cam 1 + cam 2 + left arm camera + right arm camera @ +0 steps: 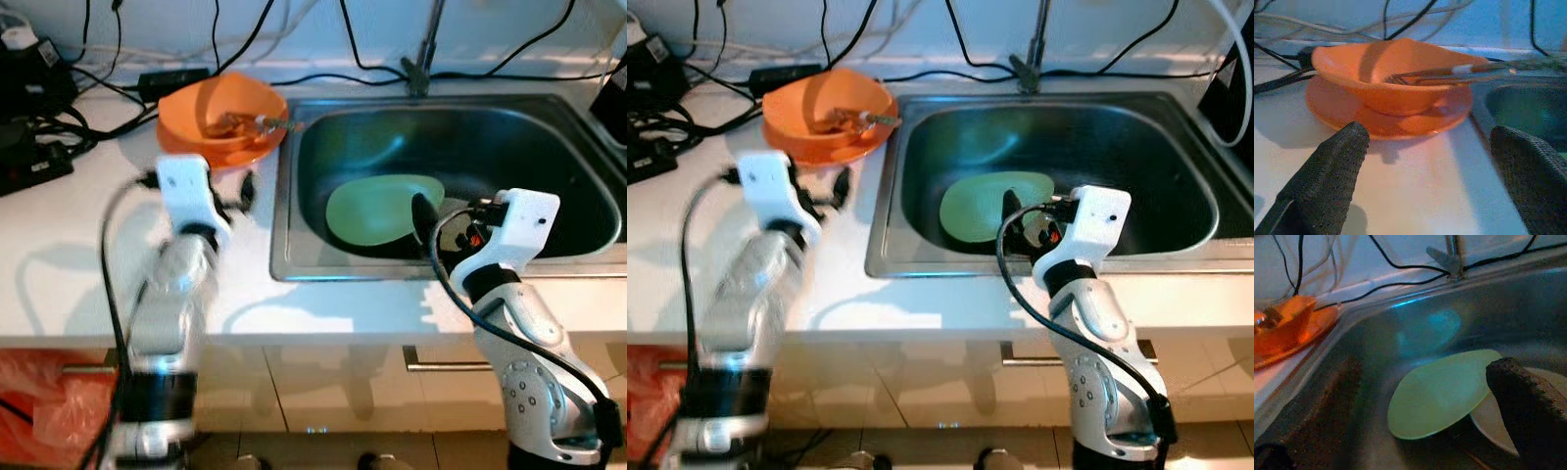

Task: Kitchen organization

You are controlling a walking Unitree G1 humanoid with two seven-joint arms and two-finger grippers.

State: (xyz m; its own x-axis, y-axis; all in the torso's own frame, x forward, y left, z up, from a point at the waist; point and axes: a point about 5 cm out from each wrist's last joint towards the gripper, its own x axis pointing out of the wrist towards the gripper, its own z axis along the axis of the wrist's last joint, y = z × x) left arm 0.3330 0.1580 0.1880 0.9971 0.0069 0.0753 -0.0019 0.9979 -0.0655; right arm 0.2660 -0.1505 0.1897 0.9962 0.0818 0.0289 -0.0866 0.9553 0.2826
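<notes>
Two tools up: my left tool point(1430, 181), spread and empty, faces the orange bowl point(1396, 78) just ahead on the tabletop point(59, 264). My right tool point(423, 217), also spread, hangs over the green plate point(377, 208) in the sink point(294, 264). I'd descend slowly, catching the plate's rim.

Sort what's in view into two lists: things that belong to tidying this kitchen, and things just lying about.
Belongs to the job:
orange bowl on its orange plate
utensil resting in the bowl
green plate in the sink
left pincer, open before the bowl
right pincer, over the sink

Lying about:
black cables on the counter
faucet
</notes>
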